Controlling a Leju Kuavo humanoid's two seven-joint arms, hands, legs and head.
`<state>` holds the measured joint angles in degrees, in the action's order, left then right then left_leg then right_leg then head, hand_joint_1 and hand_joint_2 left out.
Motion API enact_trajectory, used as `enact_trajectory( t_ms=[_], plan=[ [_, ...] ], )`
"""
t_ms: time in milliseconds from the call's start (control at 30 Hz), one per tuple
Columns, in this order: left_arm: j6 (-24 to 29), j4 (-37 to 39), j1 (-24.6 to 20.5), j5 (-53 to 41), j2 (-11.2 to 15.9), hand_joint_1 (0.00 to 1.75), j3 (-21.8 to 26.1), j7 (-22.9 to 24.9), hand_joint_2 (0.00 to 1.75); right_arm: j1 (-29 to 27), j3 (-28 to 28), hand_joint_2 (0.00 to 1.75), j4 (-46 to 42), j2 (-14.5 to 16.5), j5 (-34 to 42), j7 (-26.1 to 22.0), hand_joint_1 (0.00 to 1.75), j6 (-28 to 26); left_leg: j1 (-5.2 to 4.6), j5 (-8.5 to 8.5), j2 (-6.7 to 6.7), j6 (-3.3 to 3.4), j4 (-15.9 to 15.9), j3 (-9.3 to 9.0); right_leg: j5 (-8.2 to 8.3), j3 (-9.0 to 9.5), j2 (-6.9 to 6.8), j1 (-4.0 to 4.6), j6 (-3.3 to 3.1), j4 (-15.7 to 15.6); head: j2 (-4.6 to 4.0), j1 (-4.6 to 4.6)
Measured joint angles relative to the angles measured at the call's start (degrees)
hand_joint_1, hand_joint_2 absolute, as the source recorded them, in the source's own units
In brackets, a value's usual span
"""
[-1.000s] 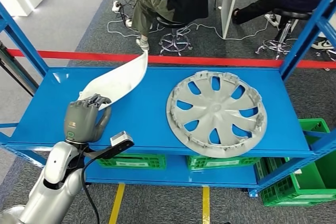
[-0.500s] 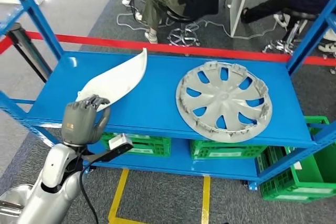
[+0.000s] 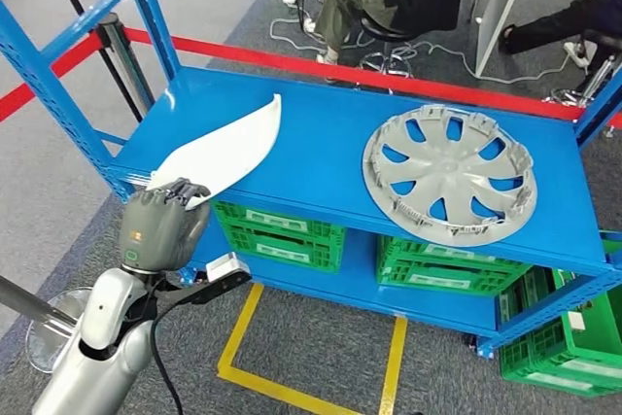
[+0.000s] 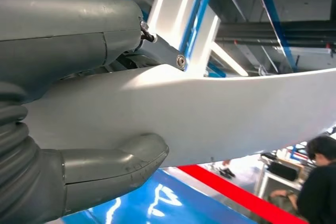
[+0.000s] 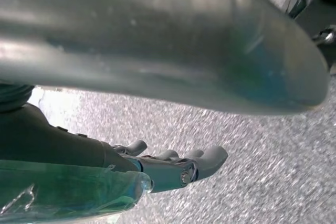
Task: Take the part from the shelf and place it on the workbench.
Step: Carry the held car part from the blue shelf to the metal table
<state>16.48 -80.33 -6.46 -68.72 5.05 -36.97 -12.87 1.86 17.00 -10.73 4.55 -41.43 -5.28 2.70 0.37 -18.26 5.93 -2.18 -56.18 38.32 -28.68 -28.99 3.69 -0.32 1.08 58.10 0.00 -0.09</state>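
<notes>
Swung left since a second ago — whole blue shelf (image 3: 352,157) and grey wheel cover (image 3: 449,175) slid rightward in view. Clamped around near end of white curved part (image 3: 224,148) by left hand (image 3: 157,225), part's far end over shelf. Right hand (image 5: 174,166) loosely spread, empty — hanging over floor. Best kept level, grip firm while turning

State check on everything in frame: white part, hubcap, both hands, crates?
white part: gripped at its near end by the left hand, far end over the shelf top
left hand: fingers and thumb closed around the part
right hand: holds nothing, fingers extended over grey floor
hubcap: lying flat on the blue shelf, untouched
green crates: sitting on the lower shelf
</notes>
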Motion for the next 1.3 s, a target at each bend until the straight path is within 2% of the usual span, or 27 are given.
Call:
enact_trajectory(
  t_ms=[33, 67, 133, 167, 200, 267, 333, 400, 433, 500, 533, 600, 667, 700, 733, 767, 833, 900, 933, 1000, 1033, 1100, 1167, 1200, 1233, 1267, 1300],
  plan=[
    [-0.02, -0.03, 0.09, 0.01, 0.08, 1.75, -0.04, 0.01, 1.75, 0.03, 0.02, 0.0, 0.0, -0.01, -0.01, 0.0, 0.0, 0.01, -0.03, -1.27, -0.71, -0.27, -0.79, 0.55, 0.65, -0.41, -0.75, -0.1, -0.48, -0.17, 0.0, -0.18],
    [-0.03, -0.05, 0.13, 0.04, 0.15, 1.75, -0.08, 0.01, 1.75, 0.05, 0.03, 0.0, 0.0, -0.02, -0.01, -0.01, 0.0, 0.04, -0.04, -3.67, -1.91, -0.46, -2.71, 1.33, 1.39, -0.97, -1.47, -0.22, -0.82, -0.34, 0.0, -0.37],
    [-0.08, -0.09, 0.15, 0.12, 0.17, 1.75, -0.15, 0.02, 1.75, 0.03, 0.09, 0.0, 0.0, -0.04, 0.01, -0.01, 0.0, 0.2, -0.01, -9.87, -4.33, -0.85, -9.56, 3.15, 2.76, -2.5, -2.65, -0.15, -1.04, -0.35, 0.0, -0.72],
    [-0.09, -0.1, 0.16, 0.15, 0.17, 1.75, -0.17, 0.02, 1.75, -0.02, 0.13, 0.0, 0.0, -0.04, 0.04, 0.0, 0.0, 0.33, 0.09, -11.69, -4.83, -1.07, -13.21, 3.77, 3.44, -3.4, -3.19, -0.15, -0.93, -0.32, 0.0, -0.73],
    [-0.1, -0.1, 0.19, 0.15, 0.18, 1.75, -0.18, 0.02, 1.75, -0.06, 0.17, 0.0, 0.0, -0.04, 0.07, 0.01, 0.0, 0.45, 0.21, -12.08, -5.04, -1.25, -15.81, 3.82, 4.08, -4.31, -3.62, -0.18, -0.79, -0.27, 0.0, -0.74],
    [-0.13, -0.12, 0.25, 0.15, 0.19, 1.75, -0.2, 0.02, 1.75, -0.05, 0.31, 0.0, 0.0, -0.04, 0.11, 0.03, 0.0, 0.58, 0.51, -9.67, -5.15, -1.51, -16.01, 1.46, 5.38, -6.14, -4.08, -0.28, -0.36, -0.15, 0.0, -0.73],
    [-0.16, -0.17, 0.27, 0.16, 0.19, 1.75, -0.21, 0.02, 1.75, 0.14, 0.47, 0.0, -0.01, -0.06, 0.14, 0.1, 0.0, 0.6, 0.83, -8.26, -4.7, -1.64, -9.69, -4.45, 6.6, -7.67, -3.95, -0.31, 0.21, 0.06, 0.0, -0.78],
    [-0.2, -0.34, 0.34, 0.21, 0.21, 1.75, -0.21, 0.03, 1.75, 0.36, 0.65, 0.0, -0.02, -0.08, 0.13, 0.15, 0.0, 0.6, 0.89, -9.99, -4.09, -1.11, -2.39, -9.61, 7.9, -8.71, -3.52, -0.19, 0.87, 0.19, 0.0, -0.73],
    [-0.23, -0.43, 0.45, 0.24, 0.22, 1.75, -0.22, 0.03, 1.75, 0.36, 0.77, 0.0, -0.02, -0.09, 0.11, 0.16, 0.0, 0.59, 0.72, -10.74, -4.0, -0.6, -0.38, -10.64, 8.65, -9.04, -3.28, -0.2, 1.25, -0.02, 0.0, -0.72],
    [-0.3, -0.5, 0.73, 0.26, 0.27, 1.75, -0.24, 0.05, 1.75, 0.03, 1.03, 0.0, -0.01, -0.09, 0.08, 0.16, 0.0, 0.59, 0.4, -10.25, -4.61, 0.68, 0.31, -10.11, 9.85, -9.5, -2.84, -0.56, 2.0, -0.59, 0.0, -0.71],
    [-0.33, -0.5, 0.85, 0.26, 0.29, 1.75, -0.25, 0.07, 1.75, -0.27, 1.15, 0.0, 0.0, -0.09, 0.06, 0.19, 0.0, 0.6, 0.32, -9.67, -4.91, 1.29, 0.36, -9.68, 9.14, -9.87, -2.81, -0.72, 2.29, -0.22, 0.0, -0.63],
    [-0.35, -0.5, 0.92, 0.3, 0.32, 1.75, -0.23, 0.08, 1.75, -0.72, 1.33, 0.0, 0.03, -0.05, 0.03, 0.2, 0.0, 0.61, 0.27, -8.41, -5.51, 2.2, 0.45, -8.54, 4.43, -11.32, -2.97, -0.83, 2.6, 4.06, 0.0, -0.38],
    [-0.38, -0.5, 1.02, 0.33, 0.36, 1.75, -0.22, 0.09, 1.75, -0.71, 1.44, 0.0, 0.03, 0.0, 0.01, 0.16, 0.0, 0.63, -0.01, -7.17, -6.06, 2.6, 0.4, -7.09, -1.02, -13.05, -3.13, -0.79, 2.72, 11.79, 0.0, -0.17],
    [-0.42, -0.5, 1.1, 0.33, 0.39, 1.75, -0.21, 0.09, 1.75, -0.63, 1.48, 0.0, 0.02, 0.02, -0.01, 0.15, 0.0, 0.64, -0.16, -6.55, -6.4, 2.66, 0.36, -6.29, -2.12, -13.28, -3.14, -0.75, 2.71, 14.83, 0.0, -0.1],
    [-0.44, -0.5, 1.17, 0.33, 0.44, 1.75, -0.22, 0.09, 1.75, -0.58, 1.51, 0.0, 0.02, 0.02, -0.02, 0.14, 0.0, 0.64, -0.28, -5.94, -6.71, 2.66, 0.33, -5.5, -1.9, -12.67, -3.16, -0.69, 2.63, 16.15, 0.0, -0.08],
    [-0.46, -0.5, 1.23, 0.33, 0.48, 1.75, -0.22, 0.09, 1.75, -0.55, 1.54, 0.0, 0.02, 0.02, -0.03, 0.14, 0.0, 0.64, -0.35, -5.35, -7.01, 2.6, 0.3, -4.75, -0.71, -11.06, -3.23, -0.6, 2.49, 15.48, 0.0, -0.04],
    [-0.48, -0.51, 1.29, 0.34, 0.51, 1.75, -0.22, 0.09, 1.75, -0.44, 1.55, 0.0, 0.02, 0.02, -0.04, 0.14, 0.0, 0.65, -0.42, -4.26, -7.55, 2.3, 0.26, -3.57, 1.33, -5.26, -4.18, -0.27, 2.09, 8.77, 0.0, -0.02],
    [-0.49, -0.63, 1.33, 0.41, 0.52, 1.75, -0.2, 0.09, 1.75, -0.1, 1.58, 0.0, 0.01, 0.02, -0.15, 0.07, 0.0, 0.67, -0.5, -3.3, -8.22, 1.77, 0.2, -2.98, 0.7, -0.1, -5.41, 0.29, 1.6, 0.96, 0.0, -0.08],
    [-0.51, -0.7, 1.33, 0.47, 0.51, 1.75, -0.2, 0.09, 1.75, 0.06, 1.64, 0.0, 0.0, 0.02, -0.23, 0.03, 0.0, 0.68, -0.48, -2.86, -8.6, 1.45, 0.2, -2.89, 0.06, 0.84, -5.63, 0.55, 1.32, -1.03, 0.0, -0.06],
    [-0.55, -0.78, 1.32, 0.6, 0.5, 1.75, -0.22, 0.09, 1.75, 0.13, 1.86, 0.0, 0.01, 0.02, -0.35, -0.01, 0.0, 0.69, -0.34, -2.24, -9.19, 0.78, 0.28, -2.8, 0.64, 0.38, -5.08, 0.68, 0.58, -1.63, 0.0, 0.0],
    [-0.57, -0.8, 1.31, 0.68, 0.49, 1.75, -0.23, 0.09, 1.75, 0.11, 1.98, 0.0, 0.02, 0.02, -0.37, 0.01, 0.0, 0.68, -0.27, -2.84, -8.88, 0.38, -0.05, -2.56, 1.2, -0.03, -4.78, 0.62, 0.16, -1.67, 0.0, 0.03],
    [-0.64, -0.81, 1.32, 0.83, 0.52, 1.75, -0.22, 0.09, 1.75, 0.1, 2.21, 0.0, 0.04, 0.01, -0.38, 0.08, 0.0, 0.61, -0.18, -7.23, -7.55, -0.3, -3.48, -1.29, 2.73, -1.25, -4.25, 0.38, -0.6, -1.88, 0.0, -0.16],
    [-0.69, -0.81, 1.33, 0.95, 0.61, 1.75, -0.2, 0.09, 1.75, 0.16, 2.41, 0.0, 0.03, 0.01, -0.38, 0.09, 0.0, 0.56, -0.17, -13.07, -6.59, -0.58, -10.49, 0.59, 4.33, -3.08, -3.48, 0.37, -0.9, -1.82, 0.0, -0.27],
    [-0.71, -0.8, 1.34, 0.98, 0.64, 1.75, -0.2, 0.09, 1.75, 0.15, 2.48, 0.0, 0.03, 0.02, -0.38, 0.07, 0.0, 0.57, -0.17, -14.47, -6.46, -0.61, -13.71, 1.11, 5.15, -4.13, -3.04, 0.37, -0.9, -1.78, 0.0, -0.27],
    [-0.72, -0.8, 1.33, 0.98, 0.67, 1.75, -0.2, 0.09, 1.75, 0.09, 2.55, 0.0, 0.03, 0.02, -0.38, 0.06, 0.0, 0.58, -0.17, -14.47, -6.4, -0.58, -15.6, 0.99, 5.95, -5.16, -2.61, 0.36, -0.86, -1.74, 0.0, -0.27],
    [-0.72, -0.8, 1.33, 0.98, 0.67, 1.75, -0.2, 0.09, 1.75, 0.04, 2.63, 0.0, 0.04, 0.02, -0.38, 0.07, 0.0, 0.6, -0.15, -13.32, -6.33, -0.51, -15.78, 0.05, 6.74, -6.17, -2.17, 0.34, -0.78, -1.71, 0.0, -0.27],
    [-0.72, -0.81, 1.31, 0.98, 0.67, 1.75, -0.2, 0.09, 1.75, 0.02, 2.72, 0.0, 0.04, 0.02, -0.38, 0.07, 0.0, 0.59, -0.12, -11.72, -6.1, -0.41, -14.09, -1.8, 7.5, -7.11, -1.68, 0.3, -0.62, -1.68, 0.0, -0.27]
  ],
)
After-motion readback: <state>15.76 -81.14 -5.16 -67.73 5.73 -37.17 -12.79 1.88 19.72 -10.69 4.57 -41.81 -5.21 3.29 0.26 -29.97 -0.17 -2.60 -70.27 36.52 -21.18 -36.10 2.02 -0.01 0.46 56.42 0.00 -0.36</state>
